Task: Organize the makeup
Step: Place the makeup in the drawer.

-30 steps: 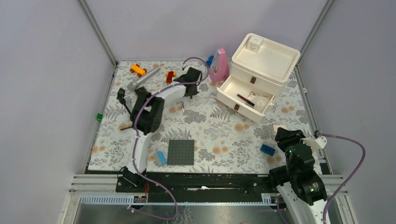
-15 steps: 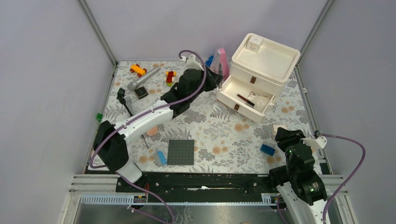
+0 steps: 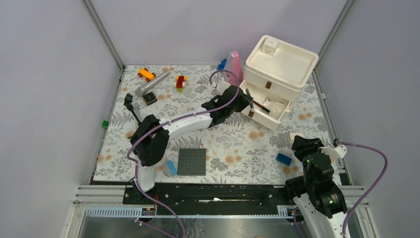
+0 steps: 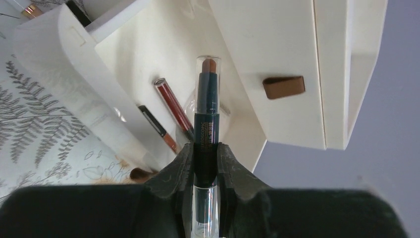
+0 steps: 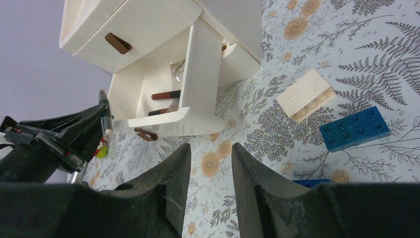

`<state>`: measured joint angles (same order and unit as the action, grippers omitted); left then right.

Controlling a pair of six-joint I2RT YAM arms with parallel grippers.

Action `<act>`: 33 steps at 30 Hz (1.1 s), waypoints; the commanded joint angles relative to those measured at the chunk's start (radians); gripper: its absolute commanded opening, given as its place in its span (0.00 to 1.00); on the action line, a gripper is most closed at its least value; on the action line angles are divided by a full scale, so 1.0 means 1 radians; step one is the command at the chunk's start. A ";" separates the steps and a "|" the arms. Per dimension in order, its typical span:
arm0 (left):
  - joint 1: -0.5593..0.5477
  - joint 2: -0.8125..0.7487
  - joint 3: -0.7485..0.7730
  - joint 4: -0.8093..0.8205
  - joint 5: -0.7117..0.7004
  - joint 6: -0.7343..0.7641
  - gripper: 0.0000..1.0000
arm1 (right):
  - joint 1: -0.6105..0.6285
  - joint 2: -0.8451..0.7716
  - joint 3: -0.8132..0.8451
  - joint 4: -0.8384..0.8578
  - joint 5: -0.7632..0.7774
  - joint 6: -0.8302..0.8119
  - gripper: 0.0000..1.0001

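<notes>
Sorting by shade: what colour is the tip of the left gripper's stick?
The stick has a brown tip under a clear cap; left wrist view shows it best.

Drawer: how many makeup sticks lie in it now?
2: a red stick and a black stick side by side in the drawer. A third stick is in the left jaws, not yet inside. Others may be hidden.

My left arm (image 3: 184,123) is white tubing between chunky black joints, trailed by a lilac cable (image 3: 131,148). My right arm (image 3: 319,186), at five o'clock, wears white shells, a green light (image 3: 307,160), and matte black ridged fingers (image 5: 171,188).
</notes>
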<state>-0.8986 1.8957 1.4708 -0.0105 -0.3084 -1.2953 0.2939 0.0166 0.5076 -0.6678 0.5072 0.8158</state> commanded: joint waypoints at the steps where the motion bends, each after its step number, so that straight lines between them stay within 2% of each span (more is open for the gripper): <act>1: -0.001 0.052 0.122 0.033 -0.022 -0.123 0.00 | 0.004 -0.009 0.044 -0.007 0.036 0.007 0.43; 6: -0.002 0.148 0.223 0.040 0.029 -0.133 0.02 | 0.005 -0.009 0.044 -0.009 0.034 0.008 0.44; 12: 0.002 0.176 0.230 0.100 0.085 -0.097 0.33 | 0.004 -0.009 0.041 -0.009 0.037 0.009 0.45; 14: 0.003 0.173 0.228 0.103 0.090 -0.086 0.42 | 0.004 -0.009 0.041 -0.008 0.039 0.009 0.45; 17: 0.005 0.164 0.222 0.110 0.089 -0.075 0.49 | 0.005 -0.009 0.041 -0.009 0.037 0.010 0.46; 22: 0.022 0.128 0.202 0.117 0.098 -0.050 0.50 | 0.006 -0.009 0.041 -0.009 0.037 0.009 0.46; 27: 0.040 -0.012 0.116 0.127 0.037 0.161 0.54 | 0.004 -0.009 0.041 -0.009 0.034 0.009 0.46; 33: 0.043 -0.314 -0.124 0.100 -0.234 0.474 0.65 | 0.004 -0.009 0.034 -0.003 0.034 0.008 0.46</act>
<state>-0.8608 1.7985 1.4322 0.0441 -0.3351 -1.0718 0.2939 0.0166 0.5133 -0.6724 0.5129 0.8165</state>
